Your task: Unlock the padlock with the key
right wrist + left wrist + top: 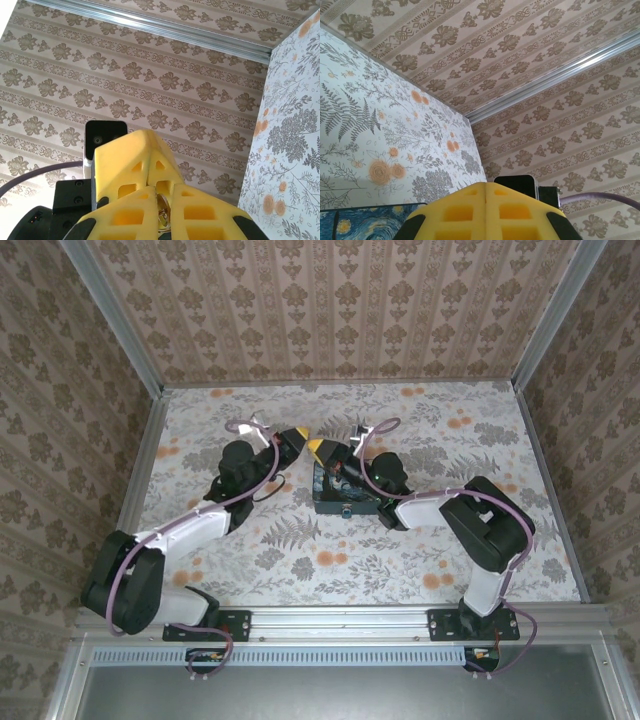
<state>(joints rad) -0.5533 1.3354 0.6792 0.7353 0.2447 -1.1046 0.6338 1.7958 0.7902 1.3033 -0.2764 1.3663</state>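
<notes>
The right gripper [152, 150] was clenched on a small metal sliver, apparently the key [163, 216], above the far-left corner of the box [328, 496]. The left gripper [486, 192], pinched shut on nothing, was just left of that corner. The padlock [345, 510] appeared to sit at the box's near face, nearer the right arm and back toward its base.

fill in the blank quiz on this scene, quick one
The fingers of the left gripper are coloured ___.
Its jaws are ___, with no gap between them.
The printed box is dark ___.
The right gripper pinches a small ___ piece.
Missing words: yellow, shut, blue, metal.
</notes>
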